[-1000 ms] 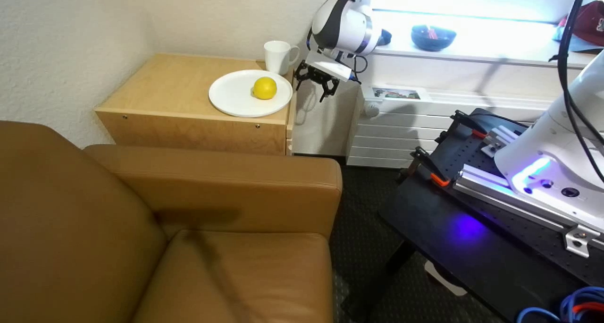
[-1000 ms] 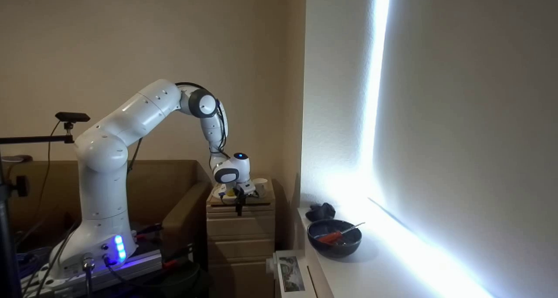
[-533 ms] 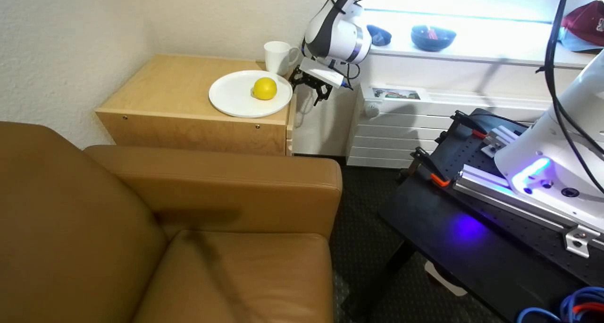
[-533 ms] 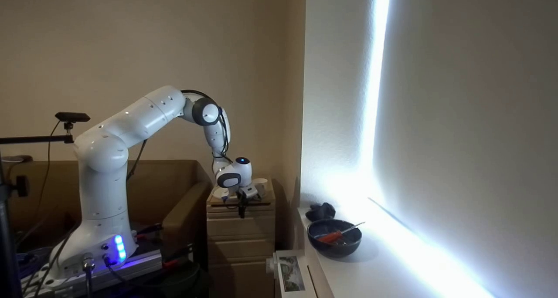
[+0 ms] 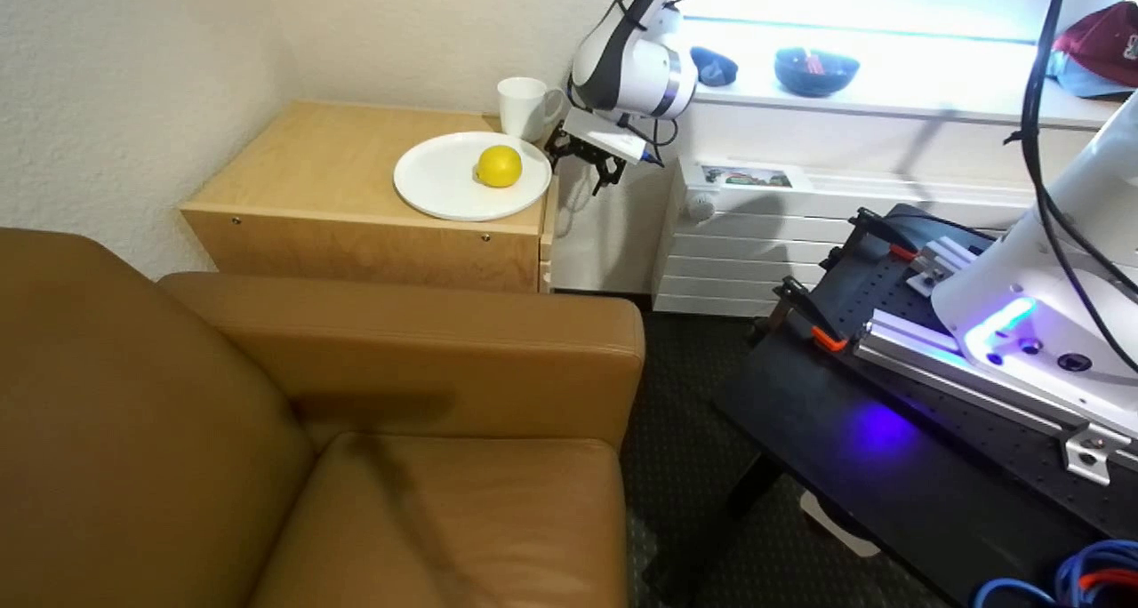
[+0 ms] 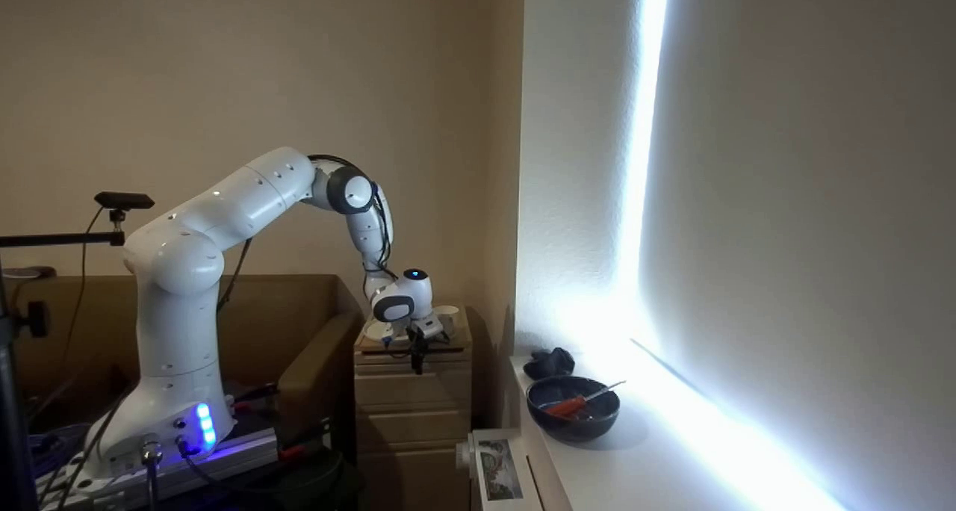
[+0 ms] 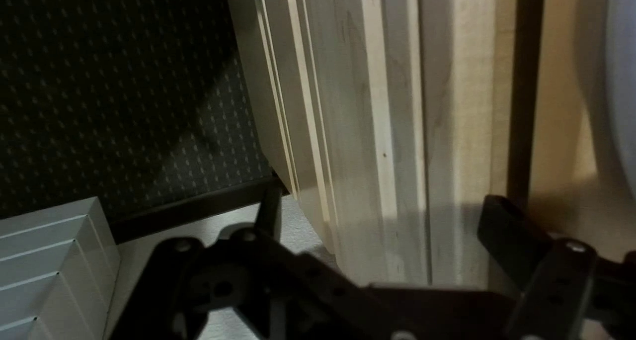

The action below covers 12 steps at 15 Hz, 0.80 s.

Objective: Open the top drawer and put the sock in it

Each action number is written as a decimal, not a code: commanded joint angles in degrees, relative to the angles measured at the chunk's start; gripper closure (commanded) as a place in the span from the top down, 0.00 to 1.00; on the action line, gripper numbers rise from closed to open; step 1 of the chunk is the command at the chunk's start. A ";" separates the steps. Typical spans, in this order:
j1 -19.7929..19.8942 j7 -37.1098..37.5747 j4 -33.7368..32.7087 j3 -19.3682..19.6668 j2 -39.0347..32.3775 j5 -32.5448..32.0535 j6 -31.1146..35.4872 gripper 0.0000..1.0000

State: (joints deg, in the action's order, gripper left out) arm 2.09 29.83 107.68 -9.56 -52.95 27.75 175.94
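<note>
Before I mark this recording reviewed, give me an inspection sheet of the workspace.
Surface: cabinet top bears white plate with yellow round thing on it, white mug beside the plate.
Job's things: top drawer shut or barely open, cannot tell which; dark crumpled item on windowsill may be the sock.
Clutter: dark bowl with red-handled tool in it, on the windowsill; dark red cap.
Gripper: open, close to the top drawer; contact unclear.
Cables: black cables by the arm; blue coil on black table.
Surroundings: brown sofa, white radiator.
</note>
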 commanded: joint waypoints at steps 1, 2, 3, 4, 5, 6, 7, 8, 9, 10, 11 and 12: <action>-6.98 4.47 -1.80 9.34 -2.19 0.59 -2.66 1.00; -8.07 5.73 -1.77 10.91 -2.14 0.27 -4.12 1.00; -9.06 7.28 -1.69 12.28 -2.12 -0.05 -5.32 1.00; -9.70 8.65 -1.91 13.26 -2.34 -0.35 -6.06 1.00; -10.48 10.24 -1.77 14.56 -2.21 -0.71 -7.49 1.00; -10.72 11.45 -1.72 15.22 -2.16 -0.95 -8.69 1.00; -10.75 12.48 -1.47 15.78 -2.10 -1.14 -9.56 1.00; -11.10 13.79 -1.02 16.58 -1.80 -1.40 -10.34 1.00; -10.87 14.65 -0.72 17.11 -1.81 -1.58 -11.01 1.00; -10.37 15.13 -0.14 17.19 -1.61 -1.62 -11.39 1.00; -10.37 15.88 0.65 17.55 -1.19 -1.73 -11.71 1.00; -10.43 16.57 1.60 17.81 -0.63 -1.79 -12.03 1.00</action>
State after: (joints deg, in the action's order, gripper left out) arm -9.48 42.73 108.72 4.39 -49.00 27.67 163.42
